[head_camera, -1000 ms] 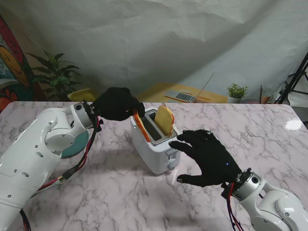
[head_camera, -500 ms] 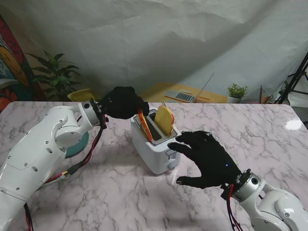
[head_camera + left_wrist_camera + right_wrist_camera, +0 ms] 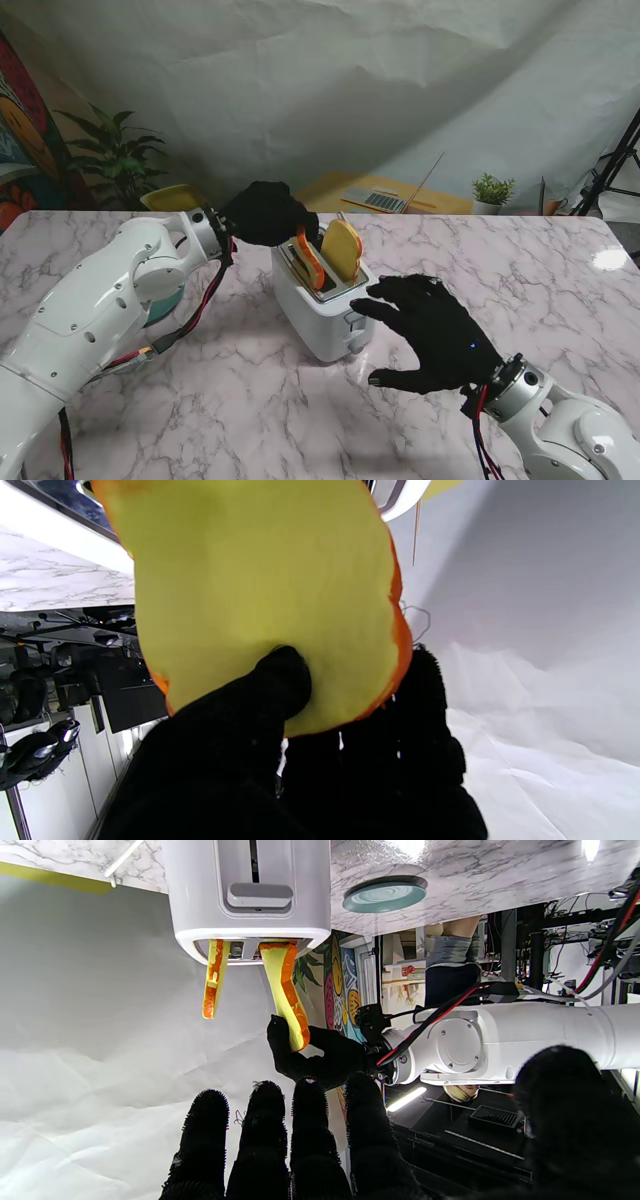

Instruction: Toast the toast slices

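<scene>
From the stand camera, the white toaster [image 3: 322, 300] sits mid-table on the marble table [image 3: 200, 400]. The left hand [image 3: 268, 213] is over its far-left corner, fingers closed on an orange-crusted toast slice [image 3: 310, 258] whose lower end is down in the left slot, the slice leaning. A second toast slice [image 3: 343, 248] stands in the right slot, sticking up well clear of the top. The right hand [image 3: 430, 330] hovers just beside the toaster's near-right end, fingers spread and curled, holding nothing. A teal plate [image 3: 165, 300] peeks out behind the left arm.

Over to the left wrist camera: the held toast slice [image 3: 260, 595] fills the frame, pale yellow face with an orange edge. A black-gloved thumb [image 3: 280, 680] presses its face, other fingers wrap behind the far edge. The toaster [image 3: 400, 495] rim shows at the slice's tip.

Now the right wrist camera: the right hand's fingers [image 3: 260, 1140] are spread apart, empty, pointing at the toaster [image 3: 247, 890] end with its lever [image 3: 260, 894]. Both slices poke out of the slots; the left hand [image 3: 310, 1055] pinches the end of the toast slice [image 3: 287, 990] nearer the plate [image 3: 385, 894], the second toast slice [image 3: 214, 977] stands free.
</scene>
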